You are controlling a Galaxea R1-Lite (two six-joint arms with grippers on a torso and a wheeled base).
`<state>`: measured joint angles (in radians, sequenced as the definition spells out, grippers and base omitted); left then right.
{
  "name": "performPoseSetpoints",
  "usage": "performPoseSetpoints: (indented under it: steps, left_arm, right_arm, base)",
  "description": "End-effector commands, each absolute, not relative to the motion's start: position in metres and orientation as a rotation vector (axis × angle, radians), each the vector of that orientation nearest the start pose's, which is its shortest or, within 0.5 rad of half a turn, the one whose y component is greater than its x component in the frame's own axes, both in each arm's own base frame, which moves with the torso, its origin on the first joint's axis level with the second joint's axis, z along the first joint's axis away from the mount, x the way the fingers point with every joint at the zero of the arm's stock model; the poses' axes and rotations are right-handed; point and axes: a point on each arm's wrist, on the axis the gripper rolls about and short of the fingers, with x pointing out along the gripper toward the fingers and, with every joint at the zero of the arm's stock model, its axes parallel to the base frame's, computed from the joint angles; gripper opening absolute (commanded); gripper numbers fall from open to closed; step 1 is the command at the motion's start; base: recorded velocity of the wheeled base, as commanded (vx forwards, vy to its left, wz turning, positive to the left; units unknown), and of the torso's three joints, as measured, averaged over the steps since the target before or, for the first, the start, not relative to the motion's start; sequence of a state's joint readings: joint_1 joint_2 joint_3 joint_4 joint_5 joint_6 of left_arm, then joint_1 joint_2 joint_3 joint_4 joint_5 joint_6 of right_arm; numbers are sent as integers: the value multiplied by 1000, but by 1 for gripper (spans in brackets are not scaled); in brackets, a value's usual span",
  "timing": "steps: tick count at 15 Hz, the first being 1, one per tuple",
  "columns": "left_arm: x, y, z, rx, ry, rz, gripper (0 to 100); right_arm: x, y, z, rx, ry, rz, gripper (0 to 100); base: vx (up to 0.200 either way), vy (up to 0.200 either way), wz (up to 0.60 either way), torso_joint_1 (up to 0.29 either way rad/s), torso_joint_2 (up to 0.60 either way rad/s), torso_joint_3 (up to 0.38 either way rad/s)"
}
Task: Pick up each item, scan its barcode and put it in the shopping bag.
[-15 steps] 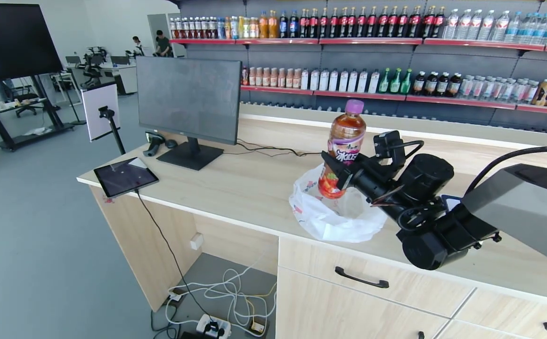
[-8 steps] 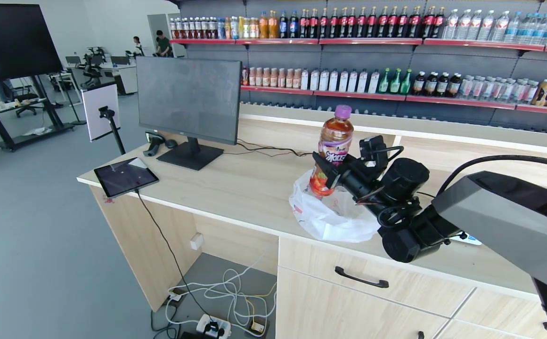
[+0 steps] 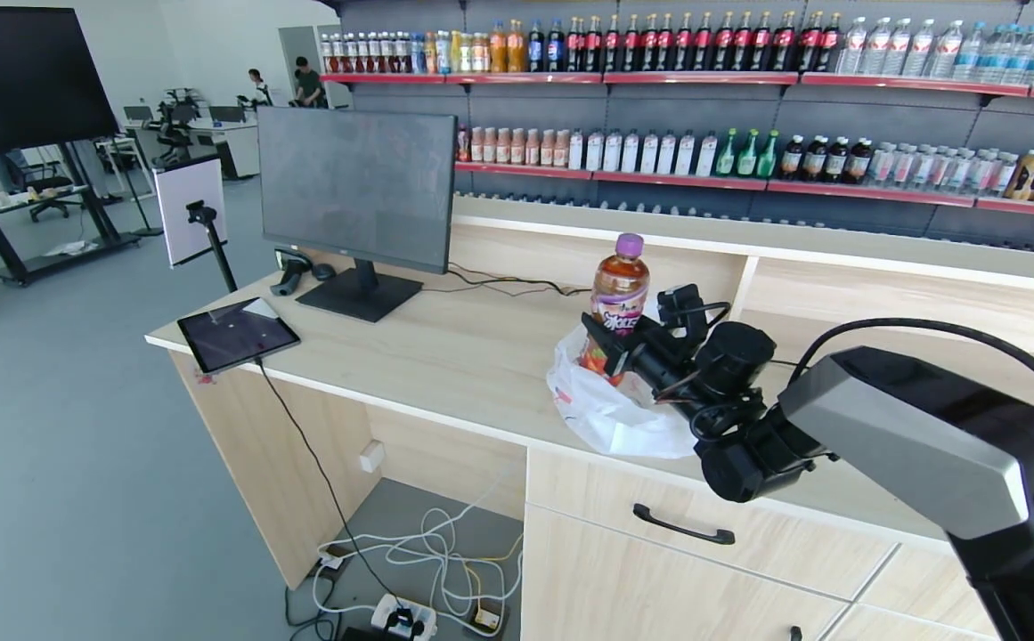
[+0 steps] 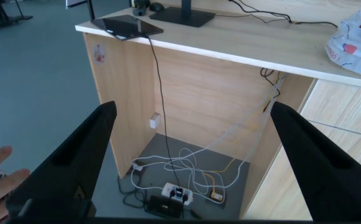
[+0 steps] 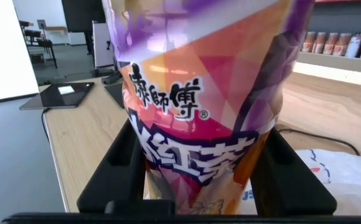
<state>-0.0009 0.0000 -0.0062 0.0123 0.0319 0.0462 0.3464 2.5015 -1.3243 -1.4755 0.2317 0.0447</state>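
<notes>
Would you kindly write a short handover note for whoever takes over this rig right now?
Right gripper: shut on the bottle, gripping its lower body and holding it upright.
Left gripper: open, nothing in it, held low in front of the counter.
Things: the bottle is over the white shopping bag, which lies open on the counter. Its base is at the bag's mouth; I cannot tell whether it is inside.
Done: bottle picked up and brought to the bag. The pictures do not show whether it was scanned.
Left: lower the bottle in, release it, draw the arm back.
</notes>
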Motion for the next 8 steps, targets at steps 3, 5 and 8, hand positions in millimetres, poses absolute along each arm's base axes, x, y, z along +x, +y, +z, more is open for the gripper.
performPoseSetpoints:
  steps: [3,5,8]
  left_arm:
    - [-23,1,76,46,7,32,100]
    - [-23,1,76,46,7,31,100]
    - [-23,1,76,46,7,32,100]
  right_arm:
    - [462,164,62,57,-261,566,0]
    - [465,162,53,54,-247,558,0]
    - [466,161,42,49,-242,551,0]
  base:
    - [0,0,0,0,0,0]
    - [0,0,0,0,0,0]
    - [0,0,0,0,0,0]
